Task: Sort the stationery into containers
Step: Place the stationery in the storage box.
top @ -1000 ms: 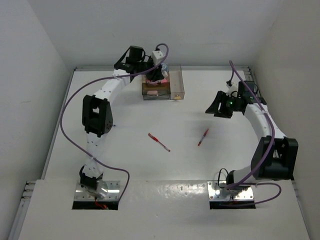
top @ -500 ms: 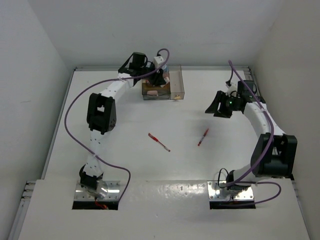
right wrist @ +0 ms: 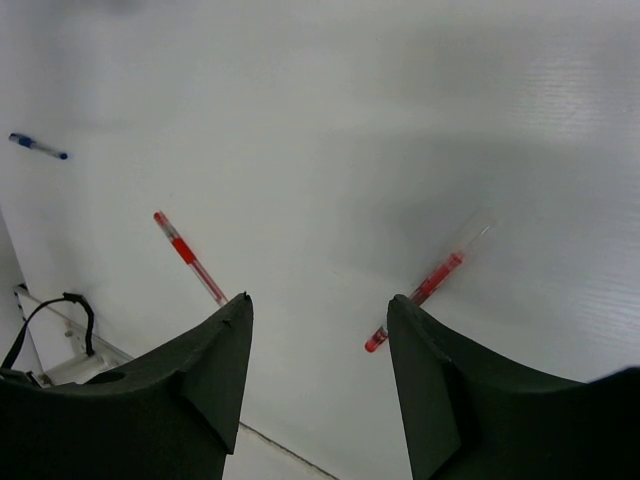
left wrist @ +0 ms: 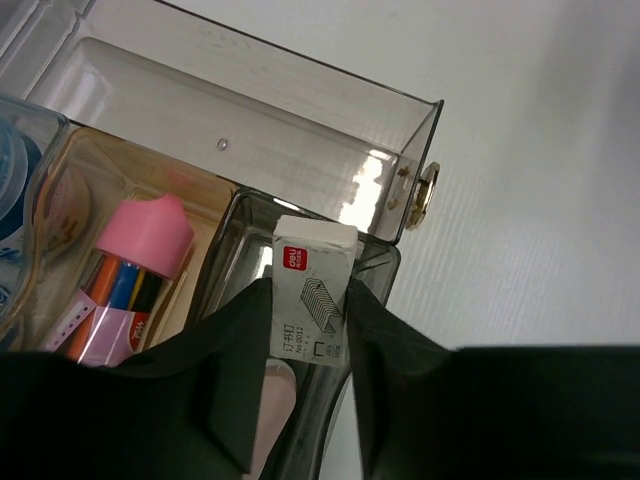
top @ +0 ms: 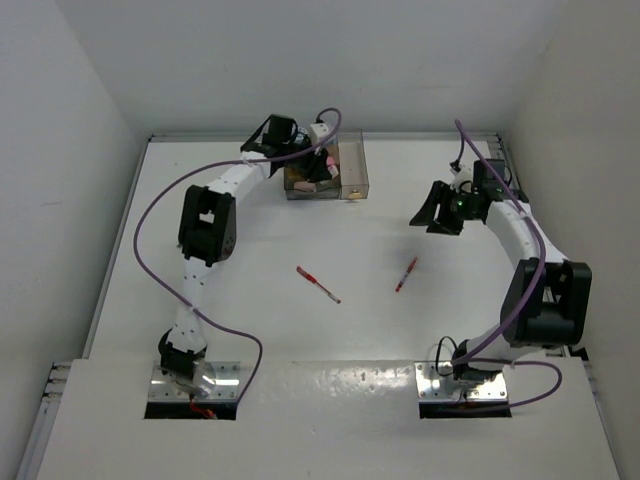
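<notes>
White staple box (left wrist: pixel 312 295) is being released by L gripper (left wrist: pixel 308 325) over clear organiser (left wrist: pixel 300 95). L wrist and top cams show this, plus pink piece (left wrist: pixel 145 232) inside. Blue pen (right wrist: pixel 38 147) shows only on R wrist cam. R gripper (right wrist: pixel 320 330) has jaws apart, nothing held. Organiser sits near far table (top: pixel 250 330) edge, w/ open room btw it and left red pen (top: pixel 318 284), right red pen (top: pixel 405 273).

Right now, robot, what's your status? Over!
Left gripper: jaws opening to release white box above organiser. Right gripper: jaws open, empty. Two red pens loose on table. Nothing in the way.
</notes>
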### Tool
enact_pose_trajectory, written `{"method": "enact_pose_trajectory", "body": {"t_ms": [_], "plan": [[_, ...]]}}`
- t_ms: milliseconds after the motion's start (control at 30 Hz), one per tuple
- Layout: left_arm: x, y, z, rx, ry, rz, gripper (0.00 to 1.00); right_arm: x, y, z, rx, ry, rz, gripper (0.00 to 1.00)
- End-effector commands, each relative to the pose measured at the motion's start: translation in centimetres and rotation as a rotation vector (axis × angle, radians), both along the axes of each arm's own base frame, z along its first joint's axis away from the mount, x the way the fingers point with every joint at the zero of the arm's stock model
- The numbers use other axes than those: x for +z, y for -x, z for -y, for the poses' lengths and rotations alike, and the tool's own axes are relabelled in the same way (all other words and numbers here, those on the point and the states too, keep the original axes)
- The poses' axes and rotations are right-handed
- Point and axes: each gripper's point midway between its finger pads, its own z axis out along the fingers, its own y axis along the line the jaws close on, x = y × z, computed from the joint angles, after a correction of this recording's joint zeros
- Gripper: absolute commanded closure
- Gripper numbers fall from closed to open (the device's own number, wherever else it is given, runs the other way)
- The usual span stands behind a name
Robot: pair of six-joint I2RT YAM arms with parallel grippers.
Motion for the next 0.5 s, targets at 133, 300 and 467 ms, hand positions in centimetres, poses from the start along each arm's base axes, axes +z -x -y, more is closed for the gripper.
{"method": "enact_pose_trajectory", "body": {"t_ms": [133, 300, 467], "plan": [[1.1, -0.2, 0.6, -0.016, -0.011, 0.06, 0.19, 1.6, -1.4, -0.1, 0.066, 0.062, 0.091, 0.44], [8.2, -1.3, 0.4, 0.03, 0.02, 0.206, 0.08, 1.6, -0.6, -1.1, 0.191, 0.16, 0.148, 0.46], [17.7, 0.5, -1.4, 0.102, 0.049, 0.348, 0.05, 0.2, 1.5, -0.7, 0.324, 0.317, 0.122, 0.51]]}}
